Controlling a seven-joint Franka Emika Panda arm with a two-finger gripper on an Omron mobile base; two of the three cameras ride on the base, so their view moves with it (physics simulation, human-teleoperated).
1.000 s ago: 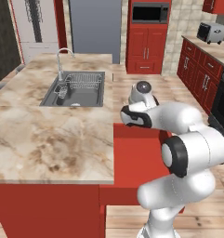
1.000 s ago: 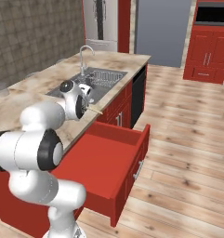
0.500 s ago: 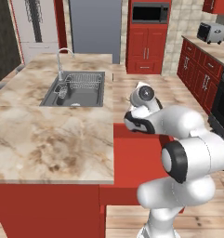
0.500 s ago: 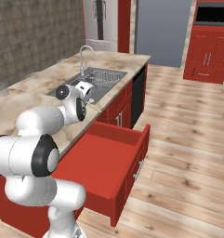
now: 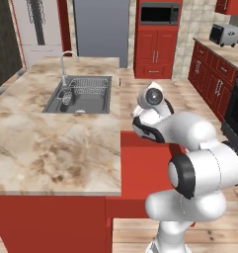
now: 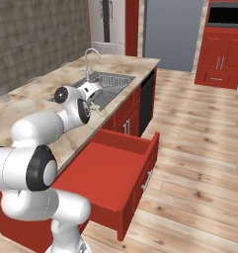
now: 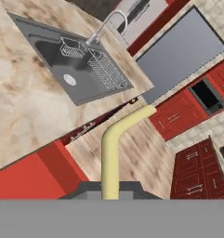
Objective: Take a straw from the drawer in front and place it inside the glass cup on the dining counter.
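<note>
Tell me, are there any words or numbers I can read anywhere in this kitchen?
No, none can be read.
The black microwave set in the red cabinets shows no readable label.
The silver toaster on the far worktop is too small and blurred to tell.
The pale yellow bent straw is plain.

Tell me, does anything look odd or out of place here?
The wide red drawer hangs pulled open beside the marble counter. The pale yellow straw, clamped in the shut pincer, shows a bend rather than being straight.

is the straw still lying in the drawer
No, the straw rises from the shut gripper, up above the open drawer.
</note>
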